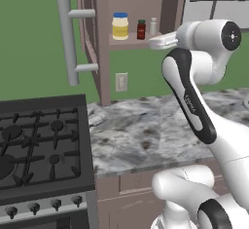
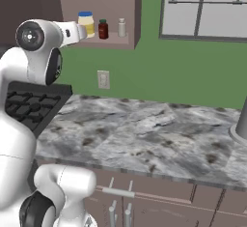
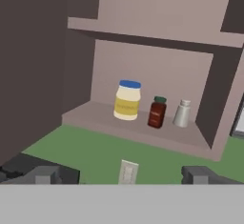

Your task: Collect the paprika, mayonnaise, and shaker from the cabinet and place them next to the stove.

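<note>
Nearest the camera: stove (image 1: 41,145) down at the left, grates bare, knobs along the front. Marble countertop (image 1: 146,130) right beside it, plenty of free top next to the burners for setting things down. Wall outlet (image 1: 121,82) on the green wall just behind.

Above that, gripper (image 3: 121,174) up near shelf height, jaws spread wide, nothing between them, well short of the jars. Aimed straight into the cabinet (image 3: 147,42), door swung open with the long grey bar handle (image 1: 68,40) sticking out at the left.

At the back, on the inner shelf, all three lined up and upright: mayonnaise (image 3: 127,100) leftmost, paprika (image 3: 157,112) in the middle, shaker (image 3: 181,113) on the right. Small gaps between them, none touching as far as can be told. Nothing collected yet.

Handling guesses: mayonnaise probably the heaviest and widest, rigid, smooth-sided so maybe slippery; best pinched across the body around the label, below the blue lid, and likely close to the limit of the jaws. Paprika and shaker look light and stiff but easy to tip; mid-body grab, below the cap or the narrow neck. Tight spacing means a real chance of knocking a neighbour when reaching in, especially around the middle jar.
</note>
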Motion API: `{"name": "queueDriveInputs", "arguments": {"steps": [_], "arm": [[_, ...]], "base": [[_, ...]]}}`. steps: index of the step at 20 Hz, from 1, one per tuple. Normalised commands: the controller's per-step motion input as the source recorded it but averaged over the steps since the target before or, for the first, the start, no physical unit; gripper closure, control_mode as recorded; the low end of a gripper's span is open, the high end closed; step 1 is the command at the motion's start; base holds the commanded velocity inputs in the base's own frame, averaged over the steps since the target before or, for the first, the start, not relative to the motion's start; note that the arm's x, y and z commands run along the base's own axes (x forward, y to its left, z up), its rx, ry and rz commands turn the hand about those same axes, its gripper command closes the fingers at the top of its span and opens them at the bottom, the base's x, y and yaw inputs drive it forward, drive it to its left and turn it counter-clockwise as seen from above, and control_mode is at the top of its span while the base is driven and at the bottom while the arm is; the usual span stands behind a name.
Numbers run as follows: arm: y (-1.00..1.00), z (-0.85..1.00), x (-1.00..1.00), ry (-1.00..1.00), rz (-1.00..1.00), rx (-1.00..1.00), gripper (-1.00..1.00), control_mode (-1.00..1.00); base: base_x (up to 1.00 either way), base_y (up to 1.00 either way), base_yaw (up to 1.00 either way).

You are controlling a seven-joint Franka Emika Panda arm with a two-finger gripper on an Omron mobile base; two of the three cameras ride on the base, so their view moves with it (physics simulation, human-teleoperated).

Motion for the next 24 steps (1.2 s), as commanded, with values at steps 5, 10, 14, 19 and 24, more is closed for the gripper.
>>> {"name": "queueDriveInputs", "arguments": {"steps": [5,10,14,19,24], "arm": [[0.02,0.13,0.3,-0.02,0.0,0.01,-1.0,-1.0],[0.07,0.03,0.38,0.0,0.0,0.0,-1.0,-1.0],[0.14,0.0,0.42,0.0,0.0,0.0,-1.0,-1.0],[0.08,0.0,0.42,0.0,0.0,0.0,-1.0,-1.0],[0.0,0.09,0.46,0.02,0.0,0.07,-1.0,-1.0]], "base": [[0.0,0.0,0.0],[0.0,0.0,0.0],[0.0,0.0,0.0],[0.0,0.0,0.0],[0.0,0.0,0.0]]}}
